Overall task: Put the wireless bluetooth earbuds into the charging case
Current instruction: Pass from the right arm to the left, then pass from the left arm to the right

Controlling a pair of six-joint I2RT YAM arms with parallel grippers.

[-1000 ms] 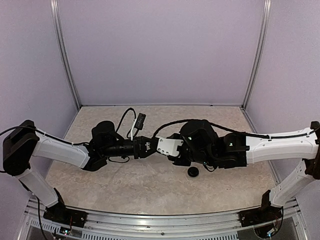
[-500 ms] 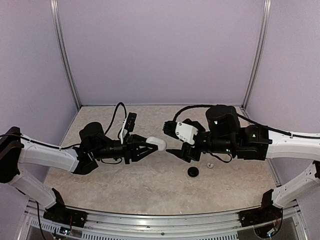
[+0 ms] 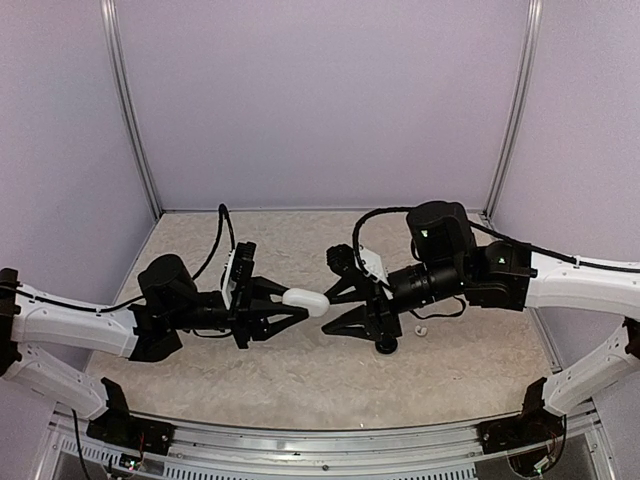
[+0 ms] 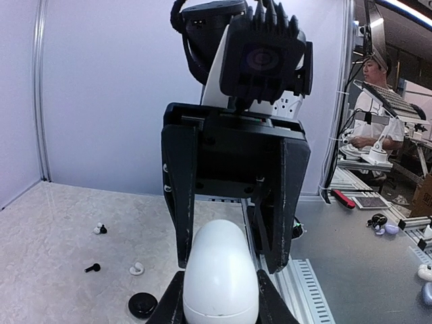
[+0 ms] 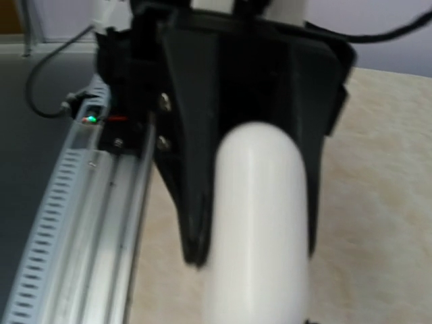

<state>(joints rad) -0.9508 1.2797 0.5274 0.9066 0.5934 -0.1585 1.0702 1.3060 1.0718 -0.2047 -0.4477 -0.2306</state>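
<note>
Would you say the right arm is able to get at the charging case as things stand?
Probably yes: the left gripper holds the charging case out towards the right gripper, whose open jaws face its free end with nothing between.

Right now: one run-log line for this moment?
left tool: shut on charging case, above table, lid looks closed | right tool: open, tips at case's free end | earbud: on table near black disc
</note>
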